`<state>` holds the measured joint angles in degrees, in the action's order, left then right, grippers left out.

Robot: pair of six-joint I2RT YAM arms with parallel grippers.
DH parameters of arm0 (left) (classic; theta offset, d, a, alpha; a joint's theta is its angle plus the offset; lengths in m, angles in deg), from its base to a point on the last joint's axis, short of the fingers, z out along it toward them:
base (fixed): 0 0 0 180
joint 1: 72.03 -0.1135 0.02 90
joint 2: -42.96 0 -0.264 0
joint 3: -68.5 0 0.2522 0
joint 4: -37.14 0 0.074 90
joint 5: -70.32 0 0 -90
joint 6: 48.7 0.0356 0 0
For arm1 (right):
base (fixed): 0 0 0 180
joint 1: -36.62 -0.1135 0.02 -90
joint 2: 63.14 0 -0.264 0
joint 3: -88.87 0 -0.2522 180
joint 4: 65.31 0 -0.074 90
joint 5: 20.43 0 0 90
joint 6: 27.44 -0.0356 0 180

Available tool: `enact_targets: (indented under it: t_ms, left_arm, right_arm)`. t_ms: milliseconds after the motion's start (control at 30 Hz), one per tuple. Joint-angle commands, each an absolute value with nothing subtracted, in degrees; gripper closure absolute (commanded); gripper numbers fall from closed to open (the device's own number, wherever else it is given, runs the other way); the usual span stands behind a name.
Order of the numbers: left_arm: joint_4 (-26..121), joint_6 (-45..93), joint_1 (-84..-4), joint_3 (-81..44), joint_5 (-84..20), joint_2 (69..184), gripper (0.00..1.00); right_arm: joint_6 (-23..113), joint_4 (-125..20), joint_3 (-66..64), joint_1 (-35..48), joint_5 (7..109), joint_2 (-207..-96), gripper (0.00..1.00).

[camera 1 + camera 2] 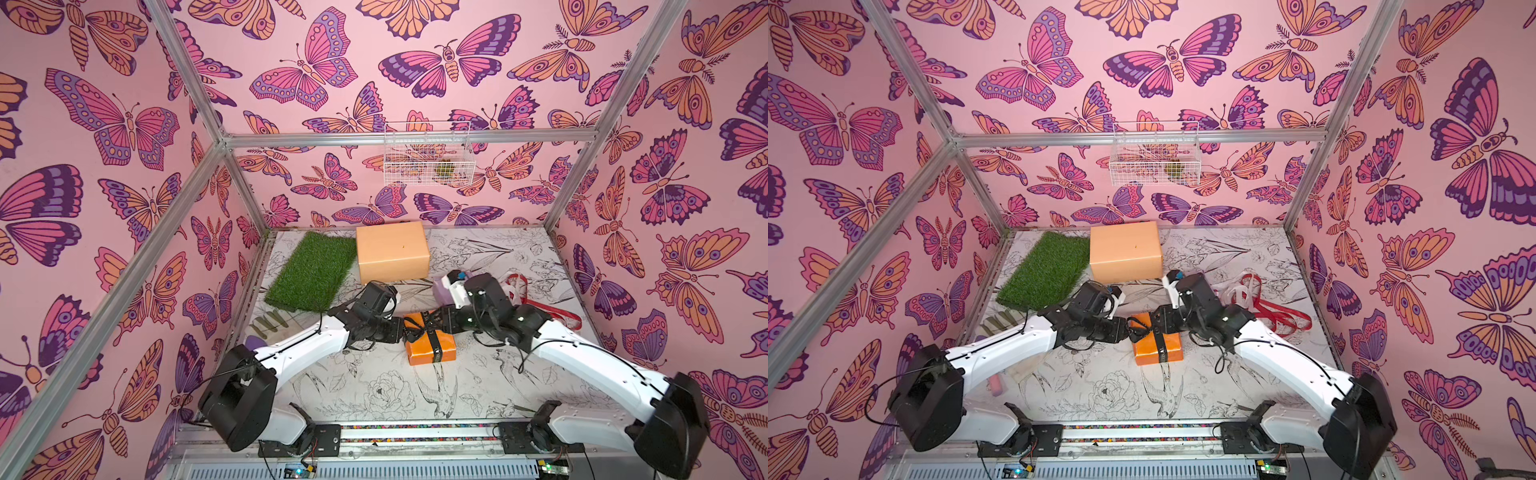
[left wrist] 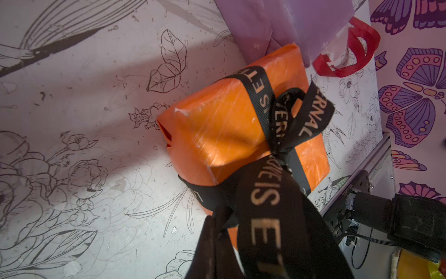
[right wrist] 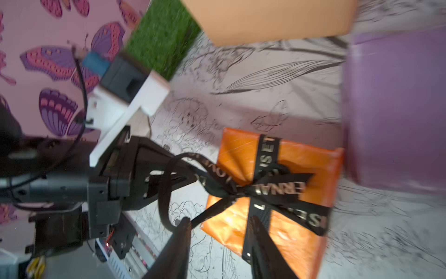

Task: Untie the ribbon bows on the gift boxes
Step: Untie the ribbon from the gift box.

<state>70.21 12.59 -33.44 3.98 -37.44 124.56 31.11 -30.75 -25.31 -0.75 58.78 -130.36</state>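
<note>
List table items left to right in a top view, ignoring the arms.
grass mat → peach-tan box → lilac box → red ribbon. Skipped the orange box: sideways it overlaps both other boxes.

black ribbon | pale lettering, fragments: "IS ET", "ERNA", "VERI" | tied on orange box

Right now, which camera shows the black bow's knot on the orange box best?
Right wrist: the black bow lies whole and unblocked, knot central, though slightly blurred. Left wrist is sharper, but the tail pinched in the left claw covers part of it. In both top views it is small and hard to read.
</note>
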Motion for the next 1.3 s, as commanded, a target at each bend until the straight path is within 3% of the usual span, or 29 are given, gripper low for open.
enact_targets:
  t_ms: [0,467,833,1033,1200,1267]
  left_arm:
    - [69.7,13.5,-33.8,4.7,-38.7,125.5,1.0]
    - [68.2,12.1,-33.5,4.9,-41.1,126.9,1.0]
    - [67.3,11.6,-33.4,5.6,-41.5,126.8,1.0]
    - [66.9,11.3,-33.4,5.4,-41.9,127.3,1.0]
    - [66.6,11.1,-33.3,5.3,-42.0,127.5,1.0]
    - [66.6,11.1,-33.2,5.4,-42.0,127.3,1.0]
  right_arm:
    - [27.6,-29.1,-29.4,4.8,59.4,-128.1,0.61]
    - [22.1,-46.8,-32.1,7.0,40.5,-141.3,0.52]
    - [22.0,-51.2,-32.1,6.9,39.6,-140.6,0.53]
    - [20.9,-53.7,-33.4,6.4,38.9,-141.4,0.66]
    - [21.4,-51.7,-33.1,6.3,39.6,-142.0,0.98]
    - [21.6,-50.2,-33.1,6.4,40.8,-141.5,1.0]
